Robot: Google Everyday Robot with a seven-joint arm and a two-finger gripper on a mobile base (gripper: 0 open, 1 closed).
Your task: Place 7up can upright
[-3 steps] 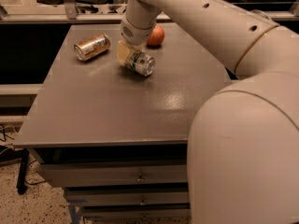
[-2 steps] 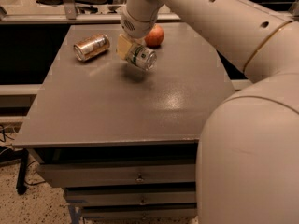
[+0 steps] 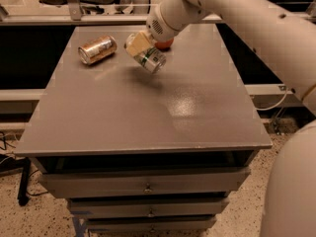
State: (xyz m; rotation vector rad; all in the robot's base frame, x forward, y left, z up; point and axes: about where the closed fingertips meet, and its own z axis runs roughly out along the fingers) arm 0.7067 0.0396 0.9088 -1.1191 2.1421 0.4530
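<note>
The 7up can (image 3: pixel 150 59), silver with a green and white label, is held tilted in the air a little above the back middle of the grey table (image 3: pixel 148 112). My gripper (image 3: pixel 139 45) is shut on the 7up can at its upper end, with pale fingers (image 3: pixel 134 41) on its sides. My white arm reaches in from the upper right.
A copper-gold can (image 3: pixel 97 49) lies on its side at the table's back left. An orange round fruit (image 3: pixel 164 44) sits just behind the gripper, partly hidden by the wrist. Drawers (image 3: pixel 145 186) are below the table's front edge. My arm's large white body shows at the lower right edge.
The 7up can has been lifted off the table surface in the gripper and now hangs tilted above it. The copper-gold can has not moved.
</note>
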